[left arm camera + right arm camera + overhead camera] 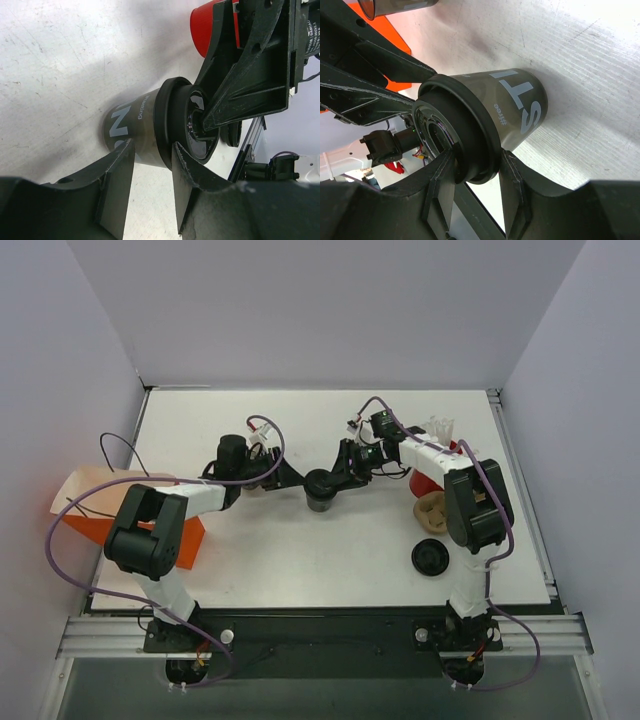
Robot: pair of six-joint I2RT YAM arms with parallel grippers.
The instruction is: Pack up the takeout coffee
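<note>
At tabletop [300, 560] centre, I'm clamping the right jaws on the takeout coffee [320, 490] by its lid [470, 130]; left jaws are closing on the lid too.

Orange bag [85, 525] at left; loose black lid [431, 558] and red cup [422, 483] right.

Takeout coffee [520, 105], cup wall below lid: lg. white caps "ST", w/ small "#free" beside them. Left wrist view, same wall: lg. white "N"; small wd. next to it not clearly legible.
</note>
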